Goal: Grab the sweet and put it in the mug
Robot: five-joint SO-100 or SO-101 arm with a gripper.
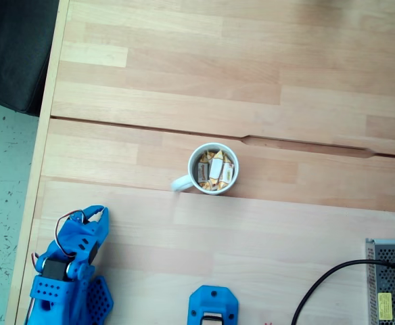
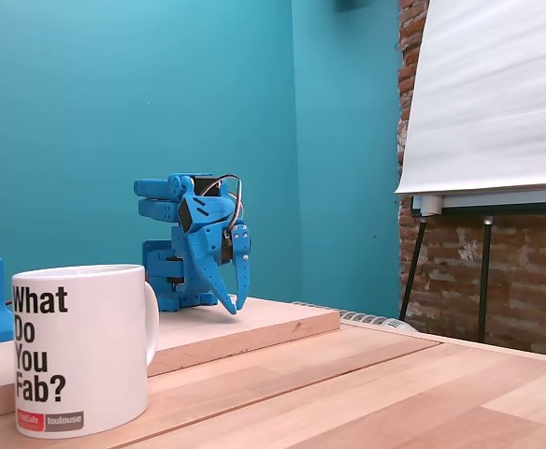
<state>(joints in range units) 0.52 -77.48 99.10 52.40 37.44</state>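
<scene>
Light wooden plank desk (image 1: 265, 74), pale butcher-block grain, with a long seam between boards in a fixed view from above; in a fixed view from the side it shows as a raised board (image 2: 282, 323) on a lower surface. Teal painted wall (image 2: 114, 94) behind, brick strip and white flip-chart easel (image 2: 488, 94) at right.

Blue 3D-printed plastic arm (image 1: 72, 277) folded at lower left of the top-down view, well apart from the mug. Side-on fixed view: arm (image 2: 184, 243) is tucked down, tool (image 2: 238, 304) pointing down at the raised board, tips near or touching it. Its two fingers sit close together, nothing between them. A second blue plastic part (image 1: 212, 305) at the bottom edge, a perforated metal box (image 1: 390, 281) and black cable (image 1: 333, 284) at lower right.

Round white glossy ceramic mug (image 1: 211, 169) upright mid-desk, handle pointing left and slightly down in the top-down view; side view shows black "What Do You Fab?" print (image 2: 81, 346).

Small oblong white-wrapped sweets with orange-gold twisted ends (image 1: 216, 170) lie piled inside the mug, several of them; the clearest one's long axis runs roughly up-down in the top-down view, slightly tilted.
</scene>
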